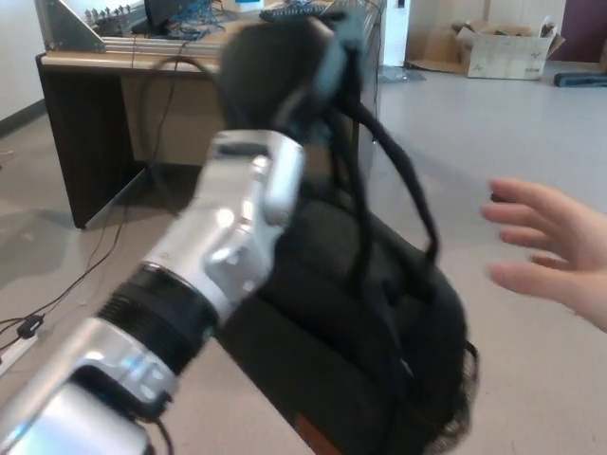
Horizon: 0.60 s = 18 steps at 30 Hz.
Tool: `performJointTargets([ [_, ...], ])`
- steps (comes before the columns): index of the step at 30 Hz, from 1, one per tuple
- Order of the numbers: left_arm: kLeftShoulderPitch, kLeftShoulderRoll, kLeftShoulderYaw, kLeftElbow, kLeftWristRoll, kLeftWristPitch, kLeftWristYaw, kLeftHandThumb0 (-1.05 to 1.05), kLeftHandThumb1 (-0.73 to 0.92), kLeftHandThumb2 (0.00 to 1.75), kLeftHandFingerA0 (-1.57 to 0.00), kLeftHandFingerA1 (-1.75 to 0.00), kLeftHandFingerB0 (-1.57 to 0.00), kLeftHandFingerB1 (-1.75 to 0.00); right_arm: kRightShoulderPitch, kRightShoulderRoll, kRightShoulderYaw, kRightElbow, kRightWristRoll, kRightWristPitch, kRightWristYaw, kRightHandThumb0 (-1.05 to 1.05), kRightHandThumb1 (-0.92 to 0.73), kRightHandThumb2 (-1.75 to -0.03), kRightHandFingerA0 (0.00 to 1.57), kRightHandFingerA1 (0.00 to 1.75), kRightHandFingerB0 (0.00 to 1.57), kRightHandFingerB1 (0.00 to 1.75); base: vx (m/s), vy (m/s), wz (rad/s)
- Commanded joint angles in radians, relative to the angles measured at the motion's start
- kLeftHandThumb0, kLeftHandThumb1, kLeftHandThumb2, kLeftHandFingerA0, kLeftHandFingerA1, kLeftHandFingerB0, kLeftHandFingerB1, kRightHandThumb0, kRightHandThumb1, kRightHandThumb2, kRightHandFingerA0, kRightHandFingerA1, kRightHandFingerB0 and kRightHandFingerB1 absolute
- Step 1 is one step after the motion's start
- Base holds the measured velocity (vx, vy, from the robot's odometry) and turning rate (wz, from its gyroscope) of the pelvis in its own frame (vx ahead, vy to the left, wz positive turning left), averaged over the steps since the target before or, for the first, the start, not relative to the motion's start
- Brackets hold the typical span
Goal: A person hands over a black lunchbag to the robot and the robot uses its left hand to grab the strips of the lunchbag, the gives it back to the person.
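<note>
Your left arm point(190, 284) crosses the frame near you. The lunchbag point(360, 341) hangs off the floor by its straps point(389, 180), with your left hand point(280, 57) clamped on them up top, blurred. A person's open hand point(550, 251) sits right, clear of the bag. Desk point(95, 104) behind, open floor far right.

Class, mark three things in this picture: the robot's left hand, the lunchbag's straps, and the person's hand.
left hand point(280, 66), head view, on the blurred black palm.
straps point(410, 194), head view, on the outer strap's bend.
person's hand point(560, 248), head view, on the open palm.
</note>
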Motion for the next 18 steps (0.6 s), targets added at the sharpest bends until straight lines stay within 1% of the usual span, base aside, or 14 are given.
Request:
performJointTargets([
  [1,-0.063,0.243,0.198,0.065,0.0,-0.451,0.475,-0.1,0.59,0.57,-0.9,-1.75,-0.66,-1.75,-0.022,-0.017,0.004,0.011,-0.004,0.024,-0.003,-0.82,-0.77,-0.71,0.42,0.45,0.36,0.39,0.0,0.0,0.0],
  [4,-0.049,0.273,0.217,0.067,-0.002,-0.479,0.476,-0.12,0.6,0.57,-0.88,-1.75,-0.65,-1.75,-0.02,-0.016,0.006,0.009,-0.009,0.026,-0.012,-0.84,-0.77,-0.72,0.42,0.45,0.35,0.38,0.0,0.0,0.0],
  [5,-0.042,0.283,0.227,0.066,-0.006,-0.49,0.474,-0.13,0.61,0.57,-0.88,-1.75,-0.66,-1.75,-0.017,-0.015,0.006,0.009,-0.009,0.022,-0.013,-0.8,-0.86,-0.66,0.43,0.43,0.38,0.37,0.0,0.0,0.0],
  [7,-0.017,0.339,0.23,0.056,0.025,-0.522,0.512,-0.09,0.6,0.56,-0.85,-1.75,-0.64,-1.75,-0.017,-0.018,0.01,0.01,-0.016,0.023,-0.018,-0.8,-0.86,-0.66,0.42,0.42,0.37,0.37,0.0,0.0,0.0],
  [10,0.016,0.37,0.248,0.03,0.032,-0.537,0.521,-0.1,0.58,0.55,-0.86,-1.75,-0.63,-1.75,-0.017,-0.02,0.013,0.01,-0.019,0.02,-0.02,-0.8,-0.86,-0.66,0.42,0.43,0.37,0.37,0.0,0.0,0.0],
  [12,0.103,0.428,0.294,-0.033,0.024,-0.579,0.533,-0.09,0.61,0.56,-0.86,-1.75,-0.62,-1.75,-0.019,-0.022,0.014,0.013,-0.02,0.02,-0.019,-0.8,-0.86,-0.66,0.43,0.43,0.37,0.37,0.0,0.0,0.0],
  [16,0.188,0.461,0.338,-0.091,0.016,-0.605,0.535,-0.11,0.59,0.55,-0.85,-1.75,-0.63,-1.75,-0.02,-0.024,0.015,0.017,-0.021,0.019,-0.022,-0.79,-0.86,-0.66,0.44,0.43,0.37,0.37,0.0,0.0,0.0],
  [17,0.239,0.483,0.358,-0.12,0.011,-0.631,0.533,-0.08,0.56,0.55,-0.87,-1.75,-0.64,-1.75,-0.018,-0.023,0.014,0.018,-0.02,0.016,-0.023,-0.79,-0.86,-0.66,0.44,0.43,0.38,0.37,0.0,0.0,0.0],
  [18,0.305,0.501,0.383,-0.161,0.008,-0.647,0.533,-0.08,0.56,0.55,-0.87,-1.75,-0.65,-1.75,-0.016,-0.02,0.012,0.02,-0.015,0.015,-0.021,-0.78,-0.85,-0.66,0.43,0.43,0.38,0.37,0.0,0.0,0.0],
])
